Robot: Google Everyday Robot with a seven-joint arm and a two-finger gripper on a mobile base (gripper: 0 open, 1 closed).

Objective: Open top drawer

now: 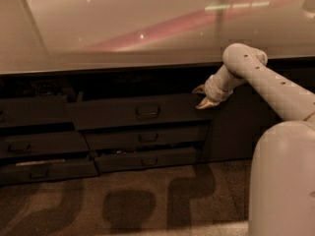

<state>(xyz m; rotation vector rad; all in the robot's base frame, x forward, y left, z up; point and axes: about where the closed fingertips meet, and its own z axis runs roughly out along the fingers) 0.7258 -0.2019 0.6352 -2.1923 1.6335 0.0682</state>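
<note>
Top drawer [113, 114] interior dark, tool [201, 96] at right end

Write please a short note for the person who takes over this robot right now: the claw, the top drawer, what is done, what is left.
Claw: closed, holding the edge, at the right end of the top drawer, near its upper edge, just under the counter.
Top drawer: a dark gap shows above its front, and it is clearly pulled out. Its handle at the centre is free; the claw is well to the right of it.
Done: the arm has reached the drawer.
Left: keep the hold on the edge and pull the drawer out further.
</note>
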